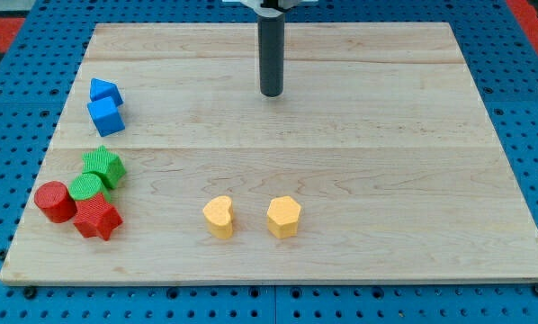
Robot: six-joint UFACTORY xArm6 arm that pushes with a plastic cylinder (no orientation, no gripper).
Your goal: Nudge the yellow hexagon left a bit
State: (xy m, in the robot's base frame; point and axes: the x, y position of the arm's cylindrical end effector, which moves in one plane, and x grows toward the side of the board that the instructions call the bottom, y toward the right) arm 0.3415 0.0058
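Note:
The yellow hexagon [284,216] sits on the wooden board [368,153] near the view's bottom, just right of centre. A yellow heart-shaped block [219,217] lies a little to its left, with a gap between them. My tip [271,94] is the lower end of the dark rod near the view's top centre. It is well above the yellow hexagon in the view and touches no block.
Two blue blocks [105,105] lie at the view's left, one above the other. Below them is a cluster: a green star-like block [103,166], a green cylinder [85,189], a red cylinder [54,201] and a red star-like block [97,218].

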